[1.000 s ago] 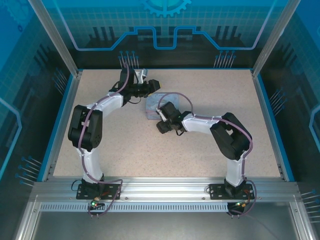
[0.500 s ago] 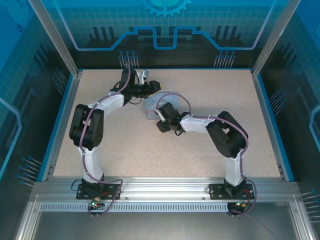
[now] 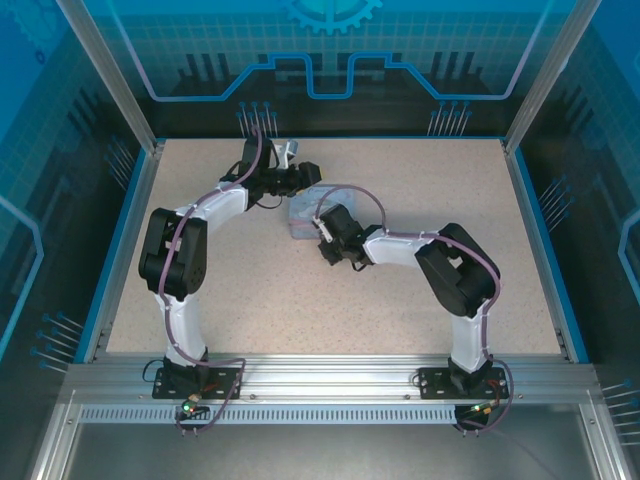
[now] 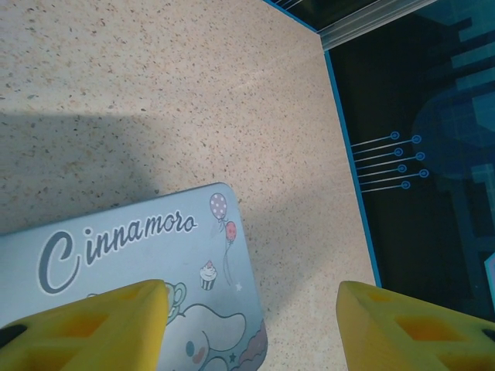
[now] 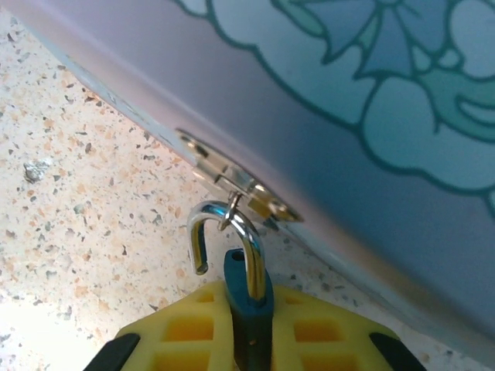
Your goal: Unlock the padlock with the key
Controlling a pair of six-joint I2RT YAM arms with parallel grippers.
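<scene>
The padlock (image 5: pixel 247 297) has a teal-blue body pinched between the yellow fingers of my right gripper (image 5: pixel 249 328), which is shut on it. Its silver shackle (image 5: pixel 249 236) stands open, with the free end out of the body. The shackle is still hooked through the small ring of the tin's hasp (image 5: pixel 232 185). The pale blue cartoon-printed tin (image 3: pixel 300 212) lies mid-table, my right gripper (image 3: pixel 322 235) at its near side. My left gripper (image 4: pixel 251 321) hovers open over the tin's lid (image 4: pixel 139 247), one yellow finger (image 4: pixel 93 328) above the lid. The key is out of view.
Speckled beige tabletop (image 4: pixel 155 69) surrounds the tin. The blue table edge and dark wall (image 4: pixel 402 154) run close past the left gripper's other finger (image 4: pixel 418 328). In the top view both arms meet at the tin near the back-centre of the table (image 3: pixel 420 180).
The right wrist has nudged slightly left toward the tin, and the tin has shifted a little with it. The left arm has barely moved.
</scene>
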